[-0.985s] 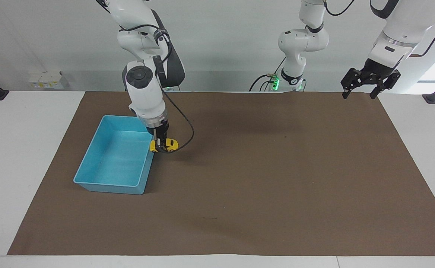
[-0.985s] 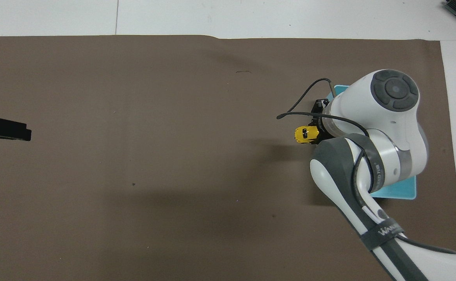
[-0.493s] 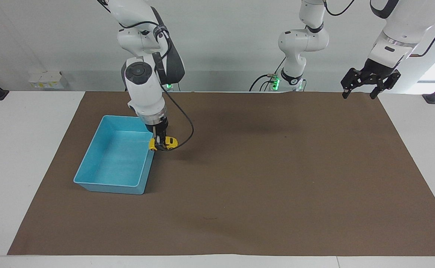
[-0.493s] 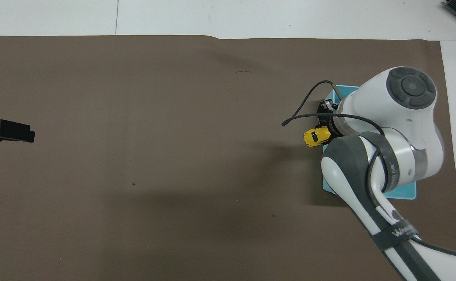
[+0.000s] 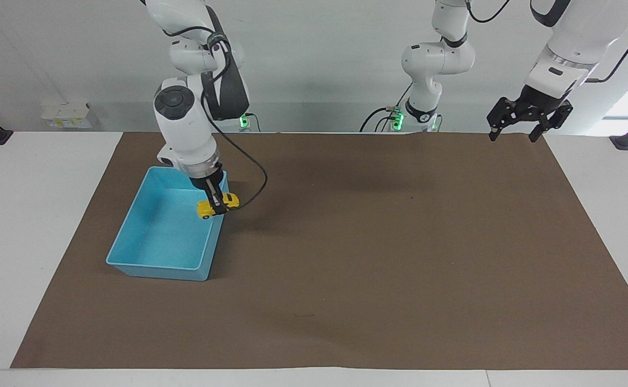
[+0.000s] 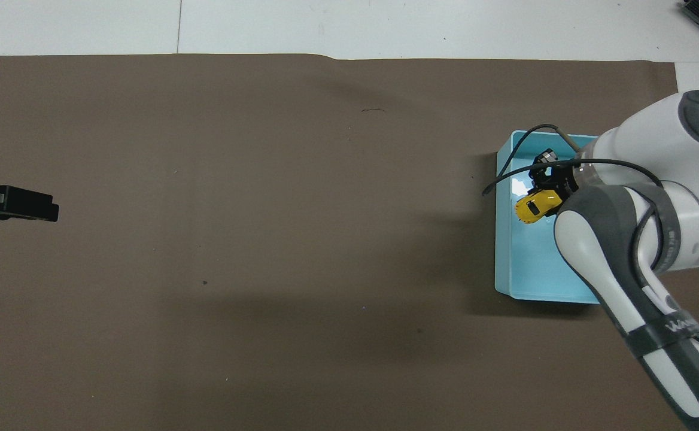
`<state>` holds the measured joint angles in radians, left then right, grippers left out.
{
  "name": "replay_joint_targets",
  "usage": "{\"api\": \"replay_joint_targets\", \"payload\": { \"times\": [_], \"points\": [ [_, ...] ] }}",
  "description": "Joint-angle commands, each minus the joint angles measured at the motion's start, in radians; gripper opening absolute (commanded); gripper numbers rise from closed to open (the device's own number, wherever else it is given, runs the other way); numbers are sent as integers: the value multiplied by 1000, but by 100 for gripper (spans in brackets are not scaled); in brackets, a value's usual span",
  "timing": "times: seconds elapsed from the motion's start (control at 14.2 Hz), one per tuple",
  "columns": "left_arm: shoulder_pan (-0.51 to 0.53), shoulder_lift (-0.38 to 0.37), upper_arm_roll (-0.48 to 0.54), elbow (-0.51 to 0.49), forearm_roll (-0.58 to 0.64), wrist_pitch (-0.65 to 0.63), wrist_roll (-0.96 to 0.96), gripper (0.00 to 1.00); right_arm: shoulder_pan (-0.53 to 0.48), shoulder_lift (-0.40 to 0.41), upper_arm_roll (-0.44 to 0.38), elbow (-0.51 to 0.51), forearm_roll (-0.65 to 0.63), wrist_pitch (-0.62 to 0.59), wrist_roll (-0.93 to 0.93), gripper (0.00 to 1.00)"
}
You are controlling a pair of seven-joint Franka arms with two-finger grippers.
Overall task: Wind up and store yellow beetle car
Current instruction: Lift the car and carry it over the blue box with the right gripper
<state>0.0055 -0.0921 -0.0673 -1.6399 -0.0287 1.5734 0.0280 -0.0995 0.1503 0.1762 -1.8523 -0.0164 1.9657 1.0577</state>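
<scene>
Right gripper (image 5: 218,206) has shifted from just outside the blue bin (image 5: 131,252) to over its interior, carrying the yellow beetle car (image 5: 217,206) with it; a second ago the car hung over the mat beside the bin's wall, now it hangs over the wall at the left arm's side and the bin floor next to it. Fingers pinch the car across its body, and it sits tilted in the grip. In the overhead view the car (image 6: 536,206) is inside the bin outline (image 6: 526,291), close to the rim on the left arm's side and about midway between the edges nearer to and farther from the robots. Car is off the bin floor, not touching any wall that I can see.

Room: bin floor under and around the car is bare, so open space toward the right arm's end and toward the robots. Black cable loops off the right wrist over the bin rim and the mat beside it.

Bin sits on the brown mat (image 5: 378,258) at the right arm's end, all four rims inside the mat edge.

Left gripper (image 5: 516,131) has crept slightly, waits raised over the mat at the left arm's end, about midway between its near and far edges, fingers spread, holding nothing. Only its tip shows overhead (image 6: 23,204).
</scene>
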Motion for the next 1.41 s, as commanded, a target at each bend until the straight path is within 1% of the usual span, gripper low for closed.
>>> {"api": "replay_joint_targets", "payload": {
  "times": [0.0,0.28,0.42,0.56,0.77,0.91,1.13,1.34],
  "points": [
    [-13,-9,9,3,-11,-19,0,100,-58,-14,9,-15,44,-14,-167,0],
    [-10,-11,9,0,-11,-23,1,100,-109,-41,9,-19,44,-60,-413,0],
    [-13,-12,9,-1,-10,-24,1,100,-129,-55,9,-28,44,-103,-568,0],
    [-13,-14,9,-3,-10,-27,0,100,-153,-75,9,-62,44,-102,-752,0],
    [-13,-14,9,-5,-10,-26,-3,100,-174,-90,9,-102,44,-65,-960,0],
    [-15,-12,8,-6,-8,-26,-3,100,-175,-110,8,-139,43,-22,-1027,0],
    [-13,-9,4,-8,-10,-26,-5,100,-158,-132,8,-188,30,34,-1033,0],
    [-13,-9,1,-6,-11,-26,-3,100,-160,-117,8,-246,27,123,-1038,0]
  ]
}}
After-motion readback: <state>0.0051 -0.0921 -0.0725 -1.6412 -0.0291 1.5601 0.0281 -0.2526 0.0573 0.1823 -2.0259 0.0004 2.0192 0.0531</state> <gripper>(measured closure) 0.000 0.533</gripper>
